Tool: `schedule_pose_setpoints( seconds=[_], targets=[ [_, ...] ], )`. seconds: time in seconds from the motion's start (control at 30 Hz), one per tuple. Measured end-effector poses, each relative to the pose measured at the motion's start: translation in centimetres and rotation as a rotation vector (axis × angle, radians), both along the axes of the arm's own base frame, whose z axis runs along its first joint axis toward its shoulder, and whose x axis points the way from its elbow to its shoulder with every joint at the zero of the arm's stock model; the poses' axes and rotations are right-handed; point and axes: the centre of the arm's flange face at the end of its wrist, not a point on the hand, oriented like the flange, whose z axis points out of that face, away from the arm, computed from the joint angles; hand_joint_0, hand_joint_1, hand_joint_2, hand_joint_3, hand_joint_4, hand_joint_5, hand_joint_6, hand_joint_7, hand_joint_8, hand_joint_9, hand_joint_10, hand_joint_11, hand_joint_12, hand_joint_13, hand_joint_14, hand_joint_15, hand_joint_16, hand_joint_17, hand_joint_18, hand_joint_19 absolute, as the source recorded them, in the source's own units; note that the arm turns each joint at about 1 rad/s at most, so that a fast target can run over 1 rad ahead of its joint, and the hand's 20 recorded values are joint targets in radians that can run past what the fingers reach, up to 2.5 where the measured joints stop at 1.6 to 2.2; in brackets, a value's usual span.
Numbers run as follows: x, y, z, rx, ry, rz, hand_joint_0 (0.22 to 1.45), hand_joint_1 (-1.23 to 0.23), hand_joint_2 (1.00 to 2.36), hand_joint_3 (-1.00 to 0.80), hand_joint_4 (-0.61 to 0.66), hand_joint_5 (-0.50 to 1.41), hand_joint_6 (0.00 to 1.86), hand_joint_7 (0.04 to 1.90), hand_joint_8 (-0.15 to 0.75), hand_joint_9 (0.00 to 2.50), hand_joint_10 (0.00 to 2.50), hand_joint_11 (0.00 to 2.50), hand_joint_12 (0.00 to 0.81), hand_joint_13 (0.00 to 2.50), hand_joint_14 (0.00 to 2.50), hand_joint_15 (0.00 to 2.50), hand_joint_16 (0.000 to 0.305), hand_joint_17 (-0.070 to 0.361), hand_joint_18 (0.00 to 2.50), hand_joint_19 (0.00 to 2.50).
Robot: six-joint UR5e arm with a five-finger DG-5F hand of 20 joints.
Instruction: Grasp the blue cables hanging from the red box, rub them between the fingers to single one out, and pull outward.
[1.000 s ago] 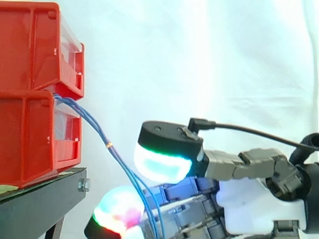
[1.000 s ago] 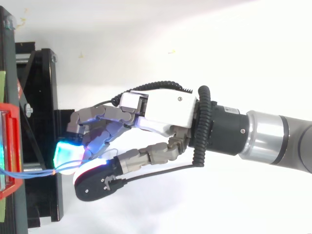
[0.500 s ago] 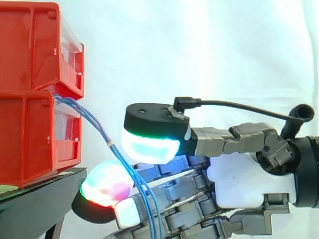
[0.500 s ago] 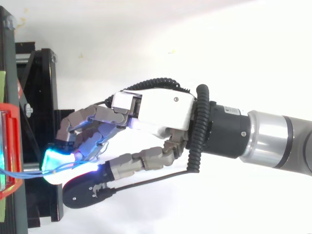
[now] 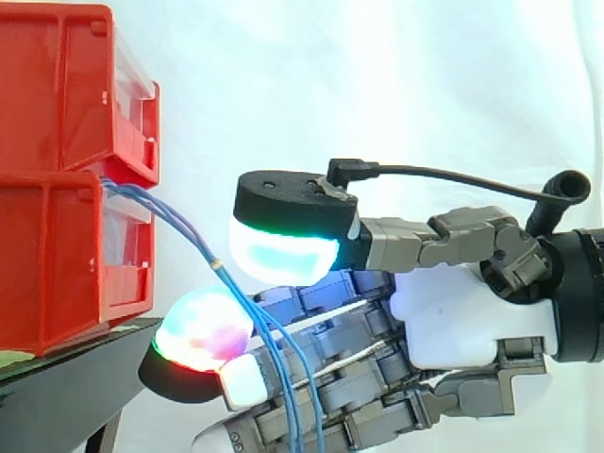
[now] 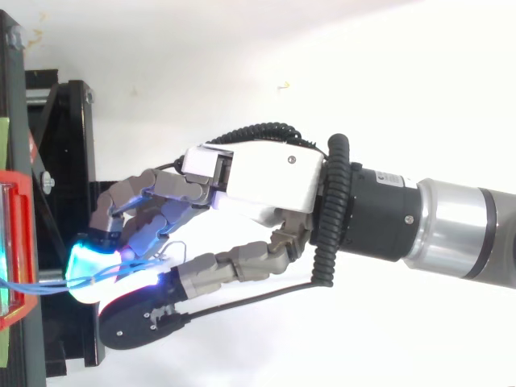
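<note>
Two red bins (image 5: 66, 179) are stacked on a black stand (image 5: 85, 368) at the left. A bundle of thin blue cables (image 5: 179, 222) leaves the gap between the bins and arcs down to the right; it also shows as the cables (image 6: 40, 282) in the top view. My hand (image 5: 453, 321) reaches in from the right, just short of the bins. The cables pass between the thumb pad (image 5: 283, 255), glowing cyan and green, and a finger pad (image 5: 203, 326), glowing red and green below it. The pads sit close around the bundle. Below the pinch the cables hang across the fingers.
The bin edge (image 6: 20, 242) and the black stand (image 6: 68, 161) lie just left of the fingertips. A white curtain fills the background. The arm's silver and black wrist (image 6: 435, 226) stretches off to the right.
My hand has moved left toward the bins and risen, bringing its pads onto the cables. The bundle's yellow band has shifted slightly up and right.
</note>
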Motion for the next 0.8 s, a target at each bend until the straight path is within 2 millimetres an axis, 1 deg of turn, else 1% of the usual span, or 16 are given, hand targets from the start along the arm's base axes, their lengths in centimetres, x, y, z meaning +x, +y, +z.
schedule_pose_setpoints(
  seconds=[0.13,0.17,0.2,0.27,0.33,0.37,0.43,0.5,0.53,0.57,0.6,0.63,0.67,0.7,0.77,0.8],
  targets=[
    [-0.1,-0.1,0.3,-0.009,0.012,-0.001,0.59,-0.74,1.01,-0.26,0.1,-0.15,0.91,0.97,0.252,0.85,0.02,0.54,0.342,0.61,0.02,0.4,0.046,0.104,0.39,0.27],
    [-0.1,-0.1,0.3,-0.01,0.014,-0.001,0.59,-0.75,1.02,-0.22,0.08,-0.15,0.91,1.01,0.251,0.85,0.02,0.54,0.341,0.62,0.02,0.41,0.046,0.104,0.4,0.27],
    [-0.1,-0.1,0.4,-0.011,0.016,-0.001,0.59,-0.76,1.02,-0.18,0.06,-0.15,0.92,1.0,0.259,0.85,0.02,0.54,0.351,0.64,0.02,0.41,0.048,0.108,0.42,0.26],
    [-0.2,-0.1,0.8,-0.013,0.018,-0.001,0.61,-0.79,1.02,-0.12,0.01,-0.15,0.93,1.08,0.263,0.85,0.02,0.53,0.353,0.66,0.02,0.42,0.049,0.109,0.46,0.27],
    [-0.3,-0.1,1.5,-0.016,0.018,0.0,0.62,-0.8,1.02,-0.09,-0.03,-0.15,0.94,1.1,0.261,0.85,0.02,0.53,0.351,0.66,0.02,0.42,0.048,0.108,0.47,0.28],
    [-0.3,0.0,1.7,-0.018,0.018,0.001,0.64,-0.82,1.02,-0.07,-0.07,-0.16,0.95,1.1,0.258,0.85,0.02,0.55,0.345,0.66,0.02,0.43,0.047,0.106,0.48,0.28],
    [-0.4,0.0,2.1,-0.024,0.019,0.002,0.66,-0.84,1.02,-0.07,-0.11,-0.16,0.95,1.13,0.246,0.83,0.02,0.54,0.34,0.66,0.02,0.43,0.046,0.103,0.5,0.28],
    [-0.5,0.1,2.3,-0.029,0.022,0.004,0.69,-0.87,1.02,-0.09,-0.12,-0.17,0.95,1.18,0.247,0.83,0.02,0.55,0.34,0.67,0.02,0.43,0.046,0.103,0.52,0.29],
    [-0.5,0.2,2.4,-0.031,0.023,0.005,0.7,-0.88,1.02,-0.13,-0.12,-0.17,0.95,1.18,0.245,0.83,0.02,0.54,0.338,0.68,0.02,0.42,0.046,0.102,0.53,0.29],
    [-0.6,0.2,2.4,-0.032,0.024,0.006,0.73,-0.89,1.02,-0.21,-0.12,-0.17,0.96,1.11,0.239,0.83,0.02,0.55,0.336,0.69,0.02,0.43,0.045,0.102,0.55,0.29],
    [-0.6,0.2,2.4,-0.033,0.025,0.006,0.74,-0.9,1.01,-0.32,-0.11,-0.17,0.96,1.09,0.235,0.85,0.02,0.55,0.335,0.69,0.02,0.43,0.045,0.101,0.56,0.29],
    [-0.6,0.3,2.4,-0.034,0.025,0.007,0.74,-0.9,1.01,-0.35,-0.11,-0.16,0.96,1.1,0.234,0.85,0.02,0.55,0.336,0.69,0.02,0.43,0.045,0.101,0.56,0.29],
    [-0.6,0.3,2.5,-0.034,0.026,0.007,0.74,-0.89,1.0,-0.46,-0.09,-0.15,0.95,1.13,0.232,0.87,0.02,0.56,0.334,0.71,0.02,0.44,0.044,0.099,0.58,0.3],
    [-0.6,0.3,2.5,-0.034,0.026,0.007,0.72,-0.89,1.0,-0.5,-0.06,-0.15,0.95,1.11,0.23,0.87,0.02,0.56,0.335,0.71,0.02,0.44,0.044,0.099,0.58,0.3],
    [-0.6,0.3,2.5,-0.034,0.025,0.007,0.66,-0.86,1.0,-0.5,0.01,-0.14,0.94,1.04,0.233,0.89,0.02,0.55,0.333,0.71,0.02,0.45,0.044,0.099,0.58,0.31],
    [-0.6,0.4,2.6,-0.035,0.026,0.007,0.63,-0.83,1.0,-0.5,0.03,-0.13,0.93,1.04,0.232,0.91,0.02,0.55,0.331,0.71,0.02,0.46,0.044,0.098,0.58,0.33]
  ],
)
